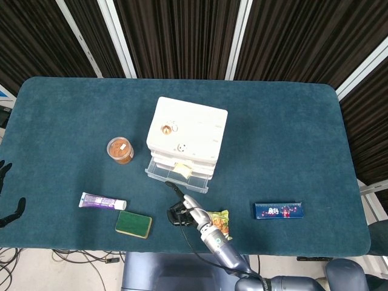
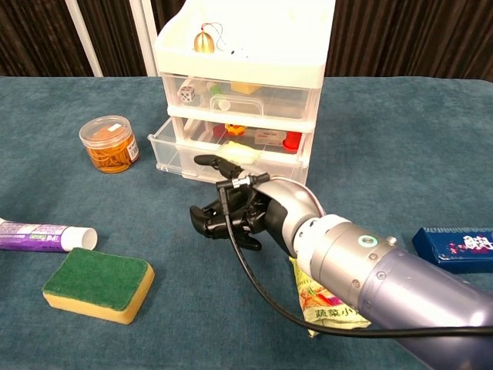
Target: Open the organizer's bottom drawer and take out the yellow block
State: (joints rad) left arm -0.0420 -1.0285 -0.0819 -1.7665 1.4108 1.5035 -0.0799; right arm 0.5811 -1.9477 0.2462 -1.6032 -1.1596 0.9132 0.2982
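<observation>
The organizer (image 2: 240, 85) has its bottom drawer (image 2: 185, 154) pulled partly out, and the yellow block (image 2: 239, 153) lies inside it, not yet lifted. The right hand (image 2: 235, 212) hovers just in front of the drawer, fingers curled in on nothing. Reaching in and grasping the block remains

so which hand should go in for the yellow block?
Right. The right hand sits just in front of the pulled-out bottom drawer, where the yellow block lies. The left hand is over the table's left end.
</observation>
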